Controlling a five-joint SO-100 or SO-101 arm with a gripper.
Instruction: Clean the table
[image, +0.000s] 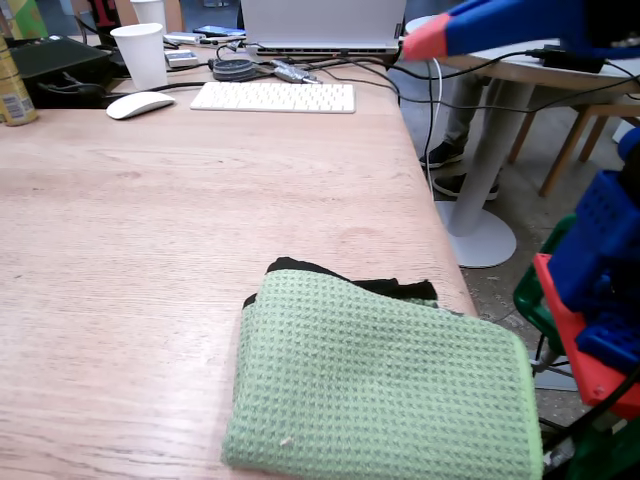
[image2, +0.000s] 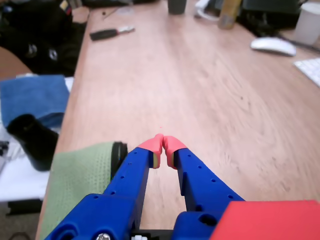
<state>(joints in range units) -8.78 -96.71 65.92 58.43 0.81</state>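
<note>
Fixed view, left to right:
- Yellow can (image: 12, 90) at the far left edge.
- White paper cup (image: 142, 55) and white computer mouse (image: 140, 104) toward the back.
- White flat keyboard (image: 273, 97) beside the mouse, silver laptop (image: 322, 25) behind it.
- Large light-brown wood-grain table (image: 150, 230) filling most of the view, straight edge running along the right.
- Folded green waffle-weave cloth (image: 380, 385) lying at the near right corner of the table, black fabric (image: 370, 284) showing from beneath its far edge.
- Small round white pedestal table (image: 490, 150) on the floor, apart from the wood-grain table.

Wrist view, left to right:
- Blue folded towel (image2: 32, 95) off the table's left edge.
- Green cloth at lower left, on the table edge.
- Blue two-finger gripper with red tips (image2: 163, 144) held above bare wood, tips pressed together, nothing between them.
- White mouse at upper right.
</note>
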